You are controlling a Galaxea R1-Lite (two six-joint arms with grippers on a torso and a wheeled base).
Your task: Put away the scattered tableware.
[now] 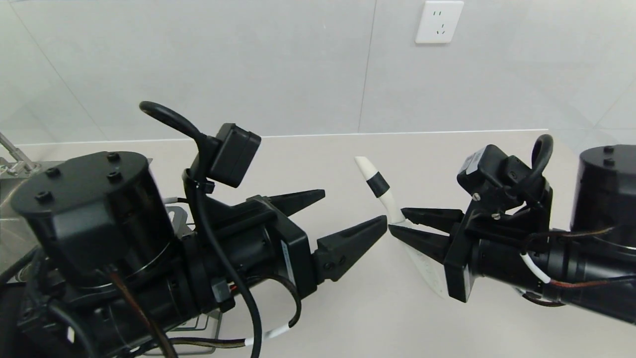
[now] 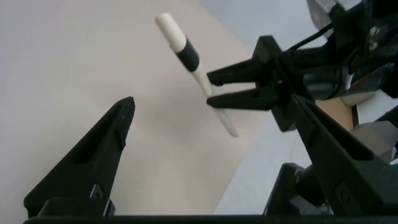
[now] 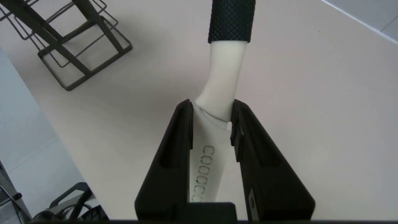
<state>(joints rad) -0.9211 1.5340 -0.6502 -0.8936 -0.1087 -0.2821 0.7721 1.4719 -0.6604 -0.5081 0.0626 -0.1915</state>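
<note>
R gripper (image 1: 397, 220) has jaws closed on the knife (image 1: 385, 196), pinched at the neck where the white handle meets the blade. Knife is tilted, handle up and away from the robot, blade pointing back under the R arm. It looks lifted off the table (image 1: 323, 308), well apart from the wire rack (image 3: 81, 43) and on the rack's right side (robot's right).

L gripper (image 1: 354, 205) sits between rack and knife with jaws wide, nothing in them, tips near the R gripper's tips but not touching the knife.

Handling (judgement):
- Stiff, thin, prob light, no flex to allow for.
- Blade faces are smooth, so a flat pinch there may slip or let it pivot.
- Edge is sharp. Material can't be told; if ceramic, brittle, so no knocks when setting down.
- Best hold is the black textured band on the handle, w/ more friction than at the neck. Open L jaws could take it there for a handover.
</note>
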